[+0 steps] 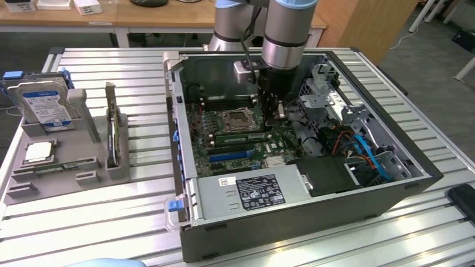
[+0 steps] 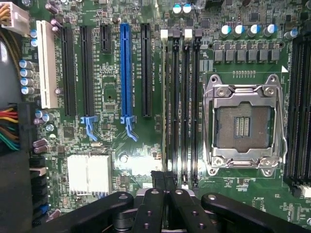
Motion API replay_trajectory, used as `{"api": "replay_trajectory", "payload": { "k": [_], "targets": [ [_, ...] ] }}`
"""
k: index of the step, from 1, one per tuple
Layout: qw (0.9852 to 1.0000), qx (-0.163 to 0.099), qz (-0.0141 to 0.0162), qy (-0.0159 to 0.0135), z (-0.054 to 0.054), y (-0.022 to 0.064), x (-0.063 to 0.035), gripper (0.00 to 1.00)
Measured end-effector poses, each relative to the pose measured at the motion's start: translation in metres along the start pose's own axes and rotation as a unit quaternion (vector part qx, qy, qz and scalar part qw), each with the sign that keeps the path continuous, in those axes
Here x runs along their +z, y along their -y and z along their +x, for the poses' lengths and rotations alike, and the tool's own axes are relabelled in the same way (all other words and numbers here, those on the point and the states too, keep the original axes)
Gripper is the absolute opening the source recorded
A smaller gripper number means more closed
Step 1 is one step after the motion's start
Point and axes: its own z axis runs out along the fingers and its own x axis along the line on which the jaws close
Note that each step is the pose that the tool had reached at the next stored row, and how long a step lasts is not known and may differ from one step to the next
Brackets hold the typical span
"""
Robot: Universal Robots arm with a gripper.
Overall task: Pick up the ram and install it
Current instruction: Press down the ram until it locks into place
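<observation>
The ram [image 1: 112, 139], a long thin dark-green stick, stands on edge in a grey holder [image 1: 44, 186] on the exterior view's left, far from the arm. My gripper [image 1: 273, 114] hangs inside the open computer case [image 1: 178, 111], low over the motherboard beside the processor socket [image 1: 236, 118]. In the wrist view the black fingers [image 2: 150, 204] are pressed together, and the gripper [image 2: 165, 177] sits at one end of the black memory slots [image 2: 182, 107]. I cannot make out anything held between them. One of the slots holds a green ram stick, and the socket [image 2: 243, 126] is open.
The holder also carries a silver hard drive [image 1: 46, 105] with a blue-white label and a square silver processor chip [image 1: 39, 151]. Inside the case sit a power supply [image 1: 252, 192], drive cages [image 1: 326, 94] and blue and orange cables [image 1: 364, 156]. The case walls close in around the arm.
</observation>
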Motion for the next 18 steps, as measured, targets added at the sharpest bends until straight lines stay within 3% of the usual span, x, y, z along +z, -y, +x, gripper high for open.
{"api": "replay_trajectory", "payload": {
  "k": [5, 18],
  "targets": [
    [1.0, 0.001, 0.0, 0.0, 0.001, -0.0056, -0.0027, 0.1],
    [1.0, 0.002, 0.0001, -0.0001, 0.002, -0.0387, -0.0044, 0.1]
  ]
}}
